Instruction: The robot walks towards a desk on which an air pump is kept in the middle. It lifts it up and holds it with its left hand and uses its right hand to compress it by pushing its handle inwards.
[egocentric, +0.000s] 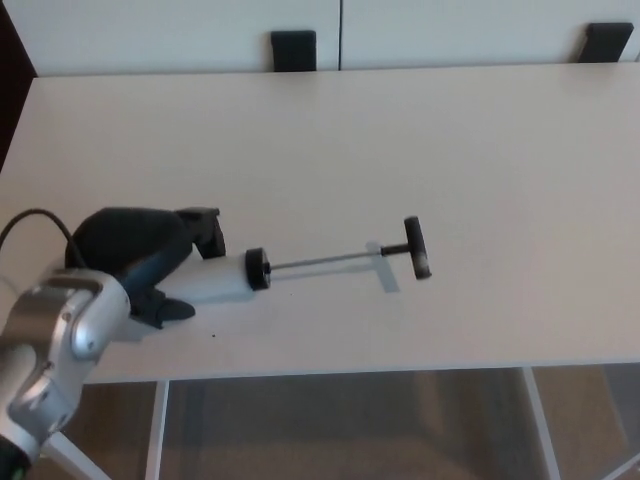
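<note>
The air pump has a pale barrel, a black end cap, a thin metal rod drawn out and a black T-handle at the right. My left hand is shut on the barrel's left part and holds the pump a little above the white desk; a shadow lies under the rod and handle. The pump points right and slightly upward in the picture. My silver left forearm comes in from the bottom left. My right hand does not show.
Two black fittings sit at the desk's far edge. The desk's front edge runs along the bottom, with white legs and carpet floor below. A black cable loops by my left wrist.
</note>
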